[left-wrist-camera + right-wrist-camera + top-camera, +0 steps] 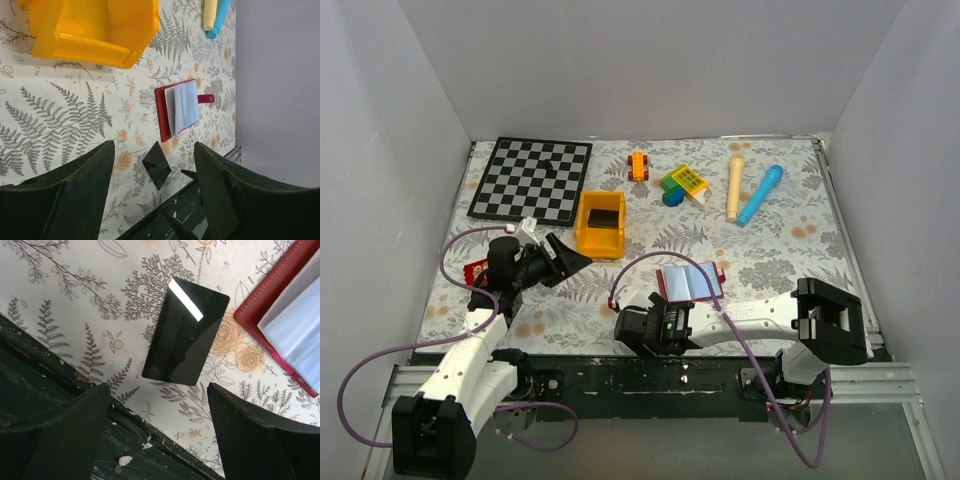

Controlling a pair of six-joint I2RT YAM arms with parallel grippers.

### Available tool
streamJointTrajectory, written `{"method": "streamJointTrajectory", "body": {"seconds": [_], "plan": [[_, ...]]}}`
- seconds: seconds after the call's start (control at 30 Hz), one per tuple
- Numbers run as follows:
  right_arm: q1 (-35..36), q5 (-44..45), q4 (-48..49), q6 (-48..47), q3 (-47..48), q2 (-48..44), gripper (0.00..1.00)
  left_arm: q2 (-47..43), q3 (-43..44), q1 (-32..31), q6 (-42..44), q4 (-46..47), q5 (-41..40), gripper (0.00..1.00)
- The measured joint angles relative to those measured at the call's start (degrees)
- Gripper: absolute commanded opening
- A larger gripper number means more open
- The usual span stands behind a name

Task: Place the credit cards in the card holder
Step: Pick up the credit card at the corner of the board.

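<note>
The right gripper [159,405] is hovering, jaws apart, one credit card [186,330] lying flat on the surface [75,300] just ahead of them. The card holder [292,320], open ahead-right, is running off-frame. The left gripper [154,160] is hanging spread and empty, a half-cropped yellow bin [92,27] ahead-left.

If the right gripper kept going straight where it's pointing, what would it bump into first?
Most likely the black card: it sits straight ahead of the right gripper, between its open fingers, seemingly flat on the table. The red card holder lies off to the side and would probably be missed.
</note>
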Motion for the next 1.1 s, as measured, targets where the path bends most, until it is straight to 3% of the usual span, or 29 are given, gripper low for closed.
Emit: {"method": "streamJointTrajectory", "body": {"seconds": [0.53, 1.1], "plan": [[-1.8, -10.2, 11.8, -9.0, -1.9, 0.5, 0.91, 1.2, 0.0, 0.0, 0.0, 0.6, 1.3, 0.65], [-8.9, -18.5, 14.7, -16.7, -5.5, -2.3, 0.91, 1.2, -0.1, 0.0, -0.1, 1.1, 1.5, 0.65]]}}
